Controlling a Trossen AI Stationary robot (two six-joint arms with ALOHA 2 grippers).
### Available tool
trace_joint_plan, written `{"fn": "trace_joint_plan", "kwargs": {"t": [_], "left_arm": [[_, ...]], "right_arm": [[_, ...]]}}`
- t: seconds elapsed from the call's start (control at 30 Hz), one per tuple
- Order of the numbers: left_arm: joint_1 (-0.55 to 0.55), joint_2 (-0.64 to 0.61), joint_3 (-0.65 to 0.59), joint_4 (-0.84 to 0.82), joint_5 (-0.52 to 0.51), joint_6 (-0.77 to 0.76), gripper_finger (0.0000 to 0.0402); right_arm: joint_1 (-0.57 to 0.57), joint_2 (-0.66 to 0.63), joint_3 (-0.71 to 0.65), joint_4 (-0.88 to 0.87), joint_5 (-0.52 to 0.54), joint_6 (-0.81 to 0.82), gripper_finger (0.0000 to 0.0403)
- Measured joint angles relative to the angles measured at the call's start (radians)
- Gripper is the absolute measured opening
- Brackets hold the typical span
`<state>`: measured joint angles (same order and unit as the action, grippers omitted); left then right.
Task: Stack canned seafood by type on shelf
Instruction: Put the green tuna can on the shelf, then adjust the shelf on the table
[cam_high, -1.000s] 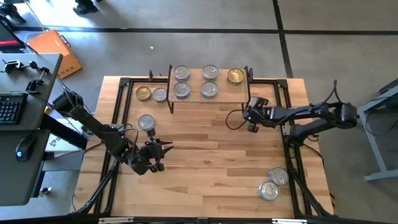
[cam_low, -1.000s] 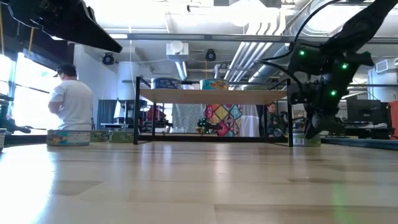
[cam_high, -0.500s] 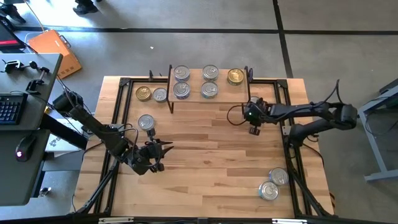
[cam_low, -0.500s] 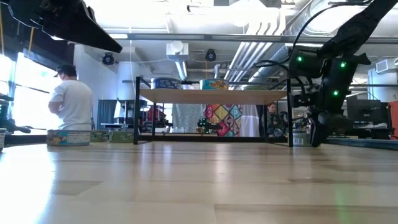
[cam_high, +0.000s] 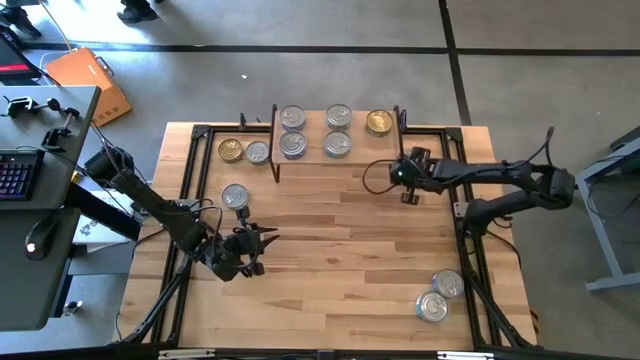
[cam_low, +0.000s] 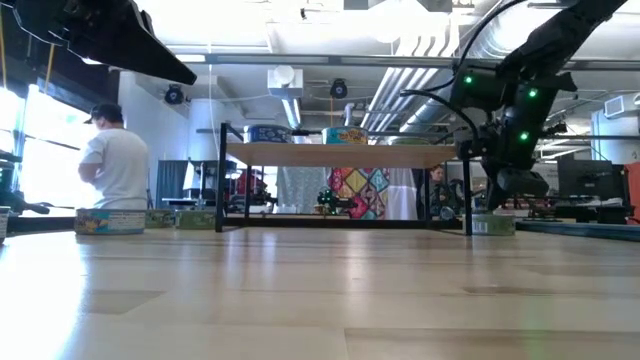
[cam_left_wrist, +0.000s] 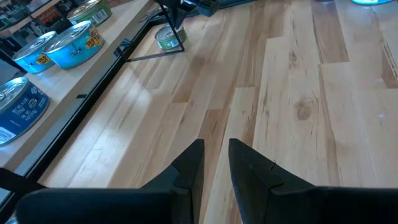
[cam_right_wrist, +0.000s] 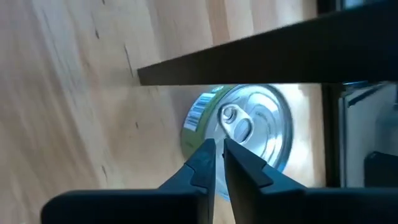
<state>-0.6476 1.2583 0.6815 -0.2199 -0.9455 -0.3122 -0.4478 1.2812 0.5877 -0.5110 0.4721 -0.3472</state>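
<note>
I've edged my right gripper (cam_high: 410, 178) closer to the shelf (cam_high: 335, 152) — fingers narrowed, nearly together, empty. Left gripper (cam_high: 262, 250) waits raised — fingers narrow, empty.

Your right gripper (cam_high: 409, 198) has edged slightly closer to the shelf (cam_high: 335, 152), staying beside its right legs; its fingers (cam_right_wrist: 205, 163) have narrowed almost together, pointing at a silver-lidded tin (cam_right_wrist: 249, 134) below the shelf board.
</note>
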Motion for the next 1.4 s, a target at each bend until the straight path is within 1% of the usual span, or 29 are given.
{"fn": "trace_joint_plan", "kwargs": {"t": [0.17,0.37,0.7,1.2,1.4], "left_arm": [[0.000,0.000,0.000,0.000,0.000,0.000,0.0064],[0.000,0.000,0.000,0.000,0.000,0.000,0.0064],[0.000,0.000,0.000,0.000,0.000,0.000,0.0064],[0.000,0.000,0.000,0.000,0.000,0.000,0.0064],[0.000,0.000,0.000,-0.004,0.000,0.000,0.0064]], "right_arm": [[-0.067,0.000,0.000,0.009,-0.060,-0.032,0.0014],[-0.072,0.000,0.000,0.014,-0.066,-0.019,0.0007],[0.002,0.001,-0.002,-0.007,-0.085,0.044,0.0004],[0.134,0.000,0.000,0.028,-0.104,0.287,0.0004],[0.182,0.000,0.000,0.081,-0.115,0.390,0.0004]]}}
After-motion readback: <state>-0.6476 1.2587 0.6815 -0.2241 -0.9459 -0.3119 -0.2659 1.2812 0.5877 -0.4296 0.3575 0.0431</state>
